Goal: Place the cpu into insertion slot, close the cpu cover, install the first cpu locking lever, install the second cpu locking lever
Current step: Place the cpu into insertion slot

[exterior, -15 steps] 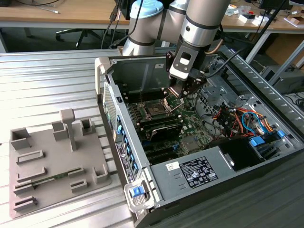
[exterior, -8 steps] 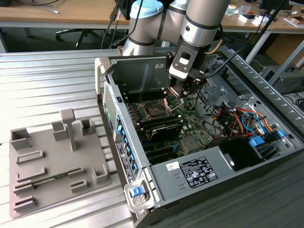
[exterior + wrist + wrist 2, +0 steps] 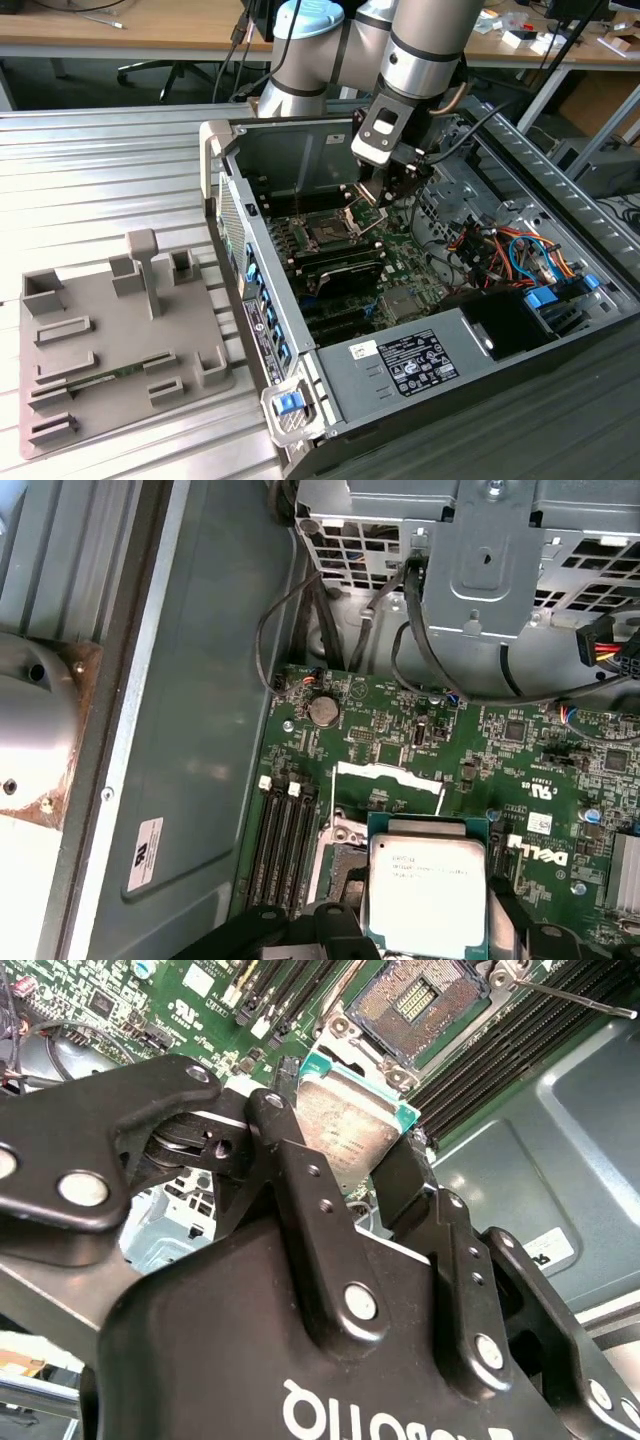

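The gripper (image 3: 338, 1138) is clamped on the cpu (image 3: 352, 1118). The cpu hangs near the uncovered insertion slot (image 3: 415, 1000), apart from it.

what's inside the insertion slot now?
Second wrist view: slot holds only bare contacts, no chip. The cpu sits clamped in the gripper, apart from it. In the first wrist view the cpu covers most of the slot.

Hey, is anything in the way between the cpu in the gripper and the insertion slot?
Nothing visible is. In the second wrist view the gripper holds the cpu close to the insertion slot. The slot's contact field lies uncovered, and no cable or part crosses the gap between them.
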You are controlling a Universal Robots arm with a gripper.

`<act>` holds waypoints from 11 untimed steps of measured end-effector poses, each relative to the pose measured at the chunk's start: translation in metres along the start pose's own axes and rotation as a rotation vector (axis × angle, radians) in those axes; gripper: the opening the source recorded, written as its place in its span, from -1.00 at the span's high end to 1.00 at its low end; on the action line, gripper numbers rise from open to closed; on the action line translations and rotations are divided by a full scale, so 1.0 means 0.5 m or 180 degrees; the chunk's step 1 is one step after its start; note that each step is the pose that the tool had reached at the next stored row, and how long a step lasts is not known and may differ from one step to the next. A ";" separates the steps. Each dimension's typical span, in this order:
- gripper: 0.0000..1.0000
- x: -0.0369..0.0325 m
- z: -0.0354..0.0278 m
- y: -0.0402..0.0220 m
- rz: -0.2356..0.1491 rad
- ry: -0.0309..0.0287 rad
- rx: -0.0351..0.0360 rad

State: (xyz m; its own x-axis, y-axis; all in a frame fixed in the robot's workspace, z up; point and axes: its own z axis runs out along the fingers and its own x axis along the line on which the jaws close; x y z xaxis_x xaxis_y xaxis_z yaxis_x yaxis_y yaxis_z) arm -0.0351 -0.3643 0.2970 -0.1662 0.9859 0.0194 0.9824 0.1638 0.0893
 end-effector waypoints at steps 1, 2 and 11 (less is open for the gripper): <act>-0.09 0.000 0.000 0.000 0.0021 -0.0002 0.0000; -0.09 0.000 0.000 0.000 0.0029 -0.0003 -0.0001; -0.09 0.000 0.000 0.000 0.0104 -0.0009 -0.0002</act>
State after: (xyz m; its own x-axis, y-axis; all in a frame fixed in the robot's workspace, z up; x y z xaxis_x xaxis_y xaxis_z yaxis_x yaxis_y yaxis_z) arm -0.0351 -0.3643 0.2970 -0.1338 0.9908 0.0194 0.9873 0.1316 0.0893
